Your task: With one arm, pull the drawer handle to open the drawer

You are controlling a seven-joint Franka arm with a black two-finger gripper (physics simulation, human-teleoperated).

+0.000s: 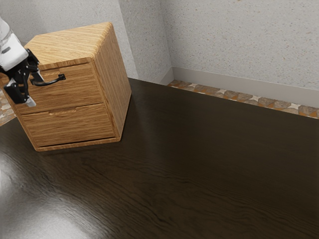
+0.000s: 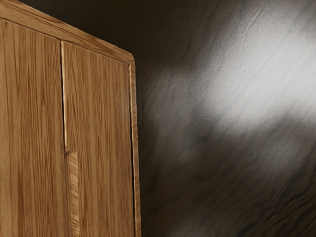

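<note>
In the exterior view, a wooden cabinet (image 1: 75,42) stands on the dark bench (image 1: 199,174) at the exterior view's left. It has two drawers, one above the other. The top drawer (image 1: 75,92) carries a black bar handle (image 1: 50,81), and its front looks flush with the cabinet, so I judge it not yet opened. The tool (image 1: 34,89) is at the handle's left end with its fingers spread wide. The bar's end lies roughly between them, and I see no grip on it. The closing and the whole pull are left to do. The handle's long axis runs level across the drawer front, rising slightly toward the exterior view's right. The front faces the exterior view's lower left, which is probably the way the drawer slides out.

In the wrist view, the camera looks down the cabinet's front. The top drawer (image 2: 29,138) and the lower drawer (image 2: 101,148) are split by a thin seam. A wooden pull (image 2: 73,192) sits on the lower drawer just beside the seam, and beyond it is the glossy bench (image 2: 222,148).
</note>
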